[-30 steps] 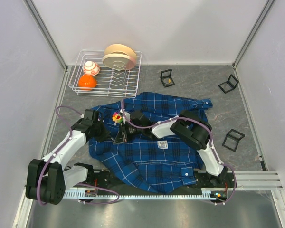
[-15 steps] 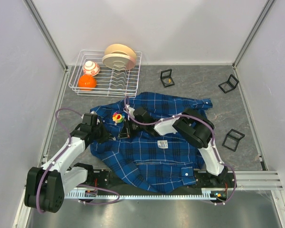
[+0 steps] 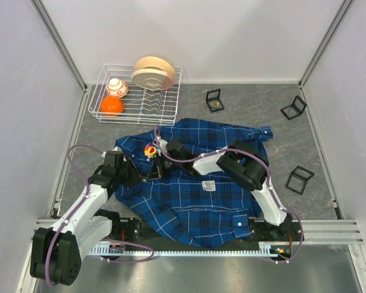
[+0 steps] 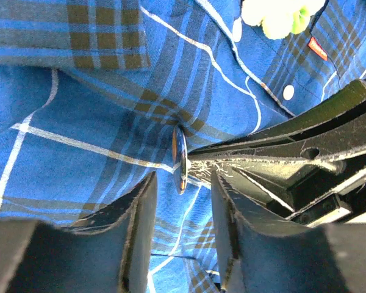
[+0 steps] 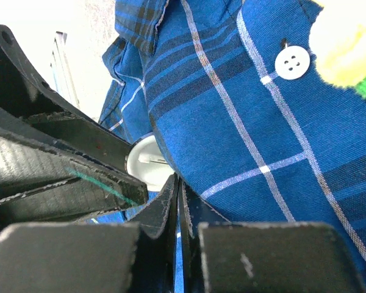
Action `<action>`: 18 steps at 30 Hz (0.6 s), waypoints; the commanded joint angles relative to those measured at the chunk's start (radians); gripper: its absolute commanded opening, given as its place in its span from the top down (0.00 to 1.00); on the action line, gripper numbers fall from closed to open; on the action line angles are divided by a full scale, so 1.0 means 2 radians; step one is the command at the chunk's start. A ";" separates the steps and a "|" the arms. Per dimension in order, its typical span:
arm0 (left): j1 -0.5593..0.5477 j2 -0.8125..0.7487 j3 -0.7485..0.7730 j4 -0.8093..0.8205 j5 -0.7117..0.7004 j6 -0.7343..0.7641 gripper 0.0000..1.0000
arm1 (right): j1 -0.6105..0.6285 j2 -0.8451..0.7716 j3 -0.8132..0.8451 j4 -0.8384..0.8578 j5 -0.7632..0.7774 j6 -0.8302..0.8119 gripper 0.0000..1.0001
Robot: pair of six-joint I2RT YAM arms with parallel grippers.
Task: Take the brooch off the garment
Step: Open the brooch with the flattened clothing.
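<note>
Okay so, the shirt [image 3: 195, 183] is spread out just on the arms' side of the rack [image 3: 165, 101], and the brooch [image 3: 150, 151] is pinned on the shirt corner closest to the rack. It's in the same spot as a second ago and hasn't budged.

What did change: the left gripper [image 4: 183, 183] has let go. Its wrist cam shows the fingers [image 4: 137, 226] standing apart with nothing between them, just plaid underneath. A small round disc [image 4: 180, 160] pokes edge-on out of the cloth right past the tips. From above, the left arm has also backed off a bit and sits farther from the rack than it did before.

The right gripper [image 5: 176, 186] is about where it was, on the far side of the brooch from the rack. Its fingers are squeezed together, and as far as I can tell they're pinching a fold of shirt right beside that disc. The left fingers are close alongside.
</note>
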 commanded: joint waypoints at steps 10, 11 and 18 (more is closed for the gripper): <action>0.002 -0.110 -0.050 -0.003 -0.029 -0.076 0.41 | 0.005 0.010 0.005 0.063 -0.019 0.038 0.94; 0.002 -0.107 -0.050 -0.002 -0.032 -0.076 0.42 | 0.005 0.011 0.005 0.065 -0.020 0.040 0.94; 0.002 -0.089 -0.041 0.009 -0.045 -0.064 0.57 | 0.006 0.012 0.006 0.066 -0.022 0.042 0.94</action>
